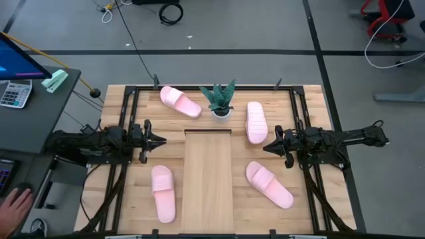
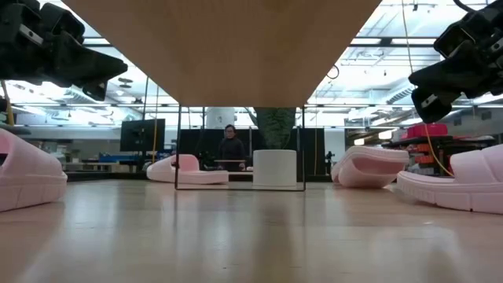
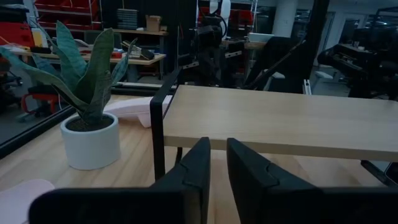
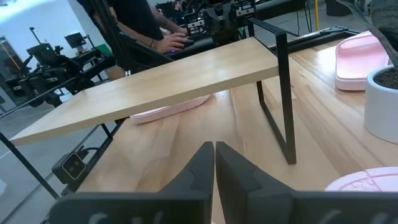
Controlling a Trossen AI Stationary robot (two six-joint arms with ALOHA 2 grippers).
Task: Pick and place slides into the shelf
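Observation:
Four pale pink slides lie on the tabletop, all sole-down but the far right one: far left (image 1: 180,101), far right (image 1: 256,122), near left (image 1: 163,192) and near right (image 1: 269,184). The shelf (image 1: 207,179), a long pale wood board on thin black legs, stands between them down the middle; the low view looks under its top (image 2: 236,47). My left gripper (image 1: 161,139) hovers left of the shelf's far end, open by a narrow gap (image 3: 217,165). My right gripper (image 1: 267,147) hovers right of it, shut (image 4: 214,152), between the two right-hand slides. Neither touches anything.
A potted plant (image 1: 220,99) in a white pot stands at the shelf's far end between the two far slides. A desk with a calculator and a person's hand (image 1: 13,206) lie beyond the table's left edge. Another person (image 2: 231,145) sits in the room behind.

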